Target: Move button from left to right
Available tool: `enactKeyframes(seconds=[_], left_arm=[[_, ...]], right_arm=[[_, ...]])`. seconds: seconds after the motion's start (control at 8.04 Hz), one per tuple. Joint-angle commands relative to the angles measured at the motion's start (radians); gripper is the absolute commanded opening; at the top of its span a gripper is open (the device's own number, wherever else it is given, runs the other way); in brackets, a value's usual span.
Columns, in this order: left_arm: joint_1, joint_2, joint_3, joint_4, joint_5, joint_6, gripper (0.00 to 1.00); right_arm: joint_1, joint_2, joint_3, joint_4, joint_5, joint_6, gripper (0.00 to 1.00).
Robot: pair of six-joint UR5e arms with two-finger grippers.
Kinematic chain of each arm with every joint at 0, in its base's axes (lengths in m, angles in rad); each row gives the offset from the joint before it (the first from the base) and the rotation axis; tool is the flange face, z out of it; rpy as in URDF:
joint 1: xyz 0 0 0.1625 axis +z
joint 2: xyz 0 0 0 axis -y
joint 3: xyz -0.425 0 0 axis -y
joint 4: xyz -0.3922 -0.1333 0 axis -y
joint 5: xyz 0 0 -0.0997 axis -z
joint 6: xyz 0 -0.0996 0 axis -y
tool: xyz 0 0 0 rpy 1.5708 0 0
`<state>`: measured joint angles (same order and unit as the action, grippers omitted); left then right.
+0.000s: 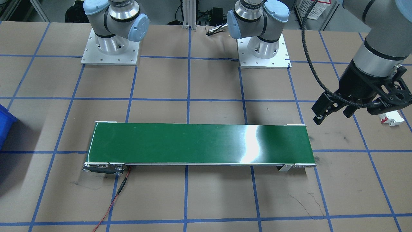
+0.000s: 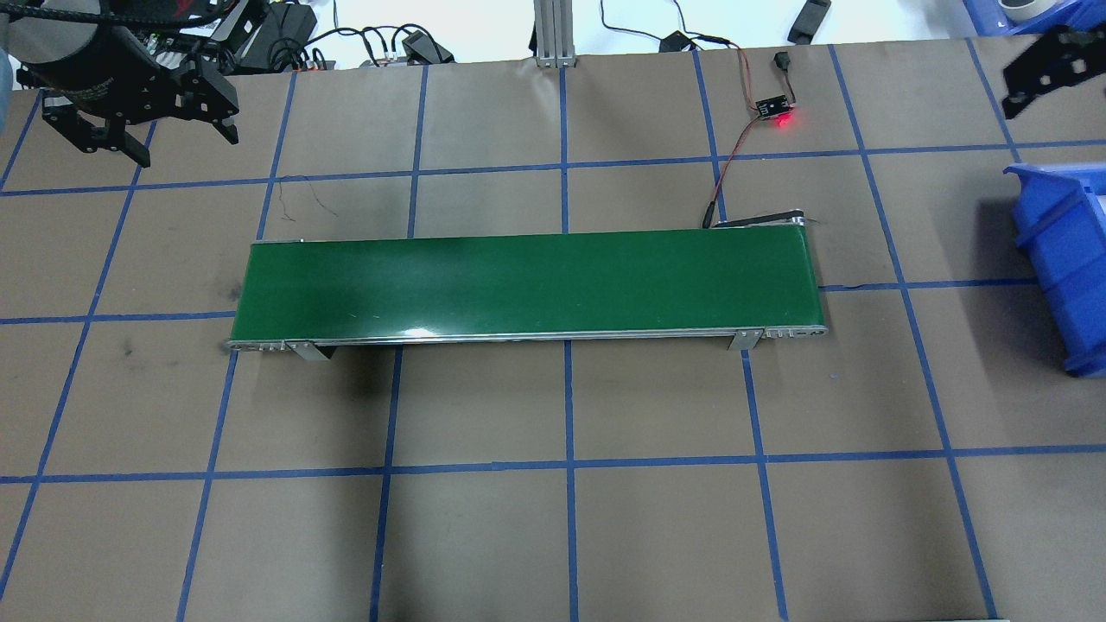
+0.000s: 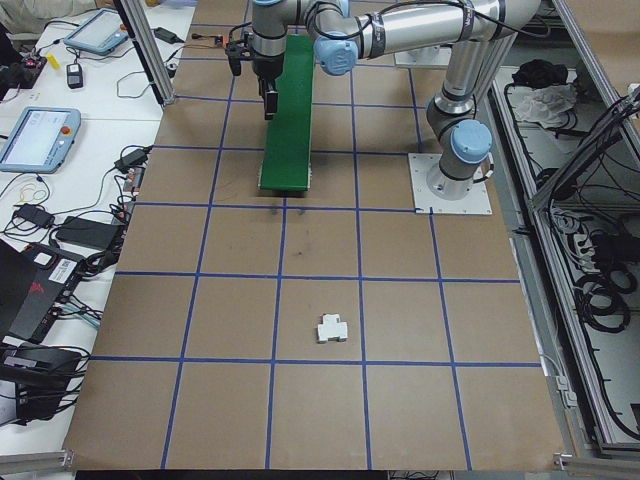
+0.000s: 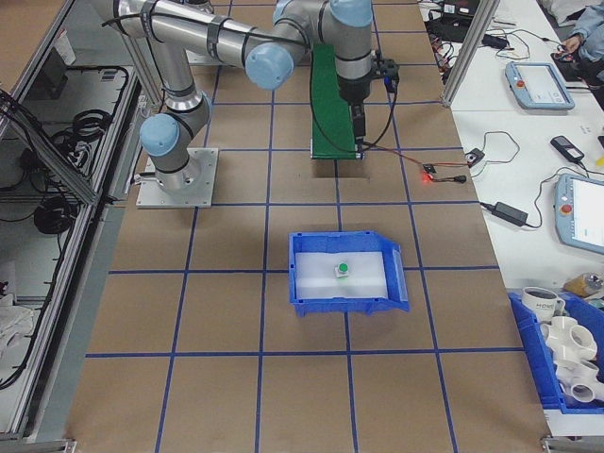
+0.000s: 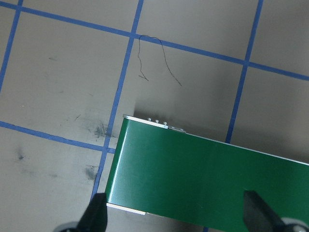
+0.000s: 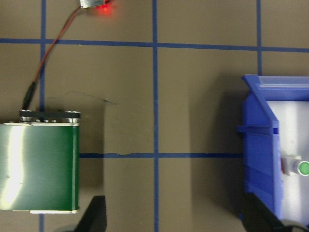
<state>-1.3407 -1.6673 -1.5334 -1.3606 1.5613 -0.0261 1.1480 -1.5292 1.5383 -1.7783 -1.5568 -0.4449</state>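
A brown desk (image 2: 553, 536) gridded in blue tape is seen. The button (image 4: 342, 270) is found inside the blue bin (image 4: 304, 304). Both hands, left hand (image 2: 138, 130) and right hand (image 6: 169, 212), are spread, empty. The button is judged light, rigid, glossy-capped; its blocky body is best gripped.

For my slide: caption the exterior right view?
Green-capped button sits in the blue bin; right gripper hangs beyond it.

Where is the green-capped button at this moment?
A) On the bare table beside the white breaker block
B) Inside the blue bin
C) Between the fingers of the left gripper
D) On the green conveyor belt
B: the button lies inside the blue bin, with no gripper on it.
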Motion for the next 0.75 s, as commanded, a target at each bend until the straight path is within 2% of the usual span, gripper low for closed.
enactKeyframes(seconds=[0.0,0.25,0.37,0.62], left_arm=[[-0.006,-0.005,0.004,0.000,-0.015,-0.005,1.00],[-0.058,-0.014,0.002,-0.002,-0.017,-0.005,1.00],[-0.101,-0.017,0.001,0.000,-0.015,-0.005,1.00],[-0.114,-0.012,-0.002,0.000,-0.001,-0.002,1.00]], right_arm=[[0.276,-0.029,-0.007,-0.003,0.003,0.312,1.00],[0.436,-0.029,-0.009,-0.009,-0.022,0.437,1.00],[0.465,-0.031,-0.009,-0.007,-0.025,0.449,1.00],[0.486,-0.028,0.000,-0.004,-0.014,0.453,1.00]])
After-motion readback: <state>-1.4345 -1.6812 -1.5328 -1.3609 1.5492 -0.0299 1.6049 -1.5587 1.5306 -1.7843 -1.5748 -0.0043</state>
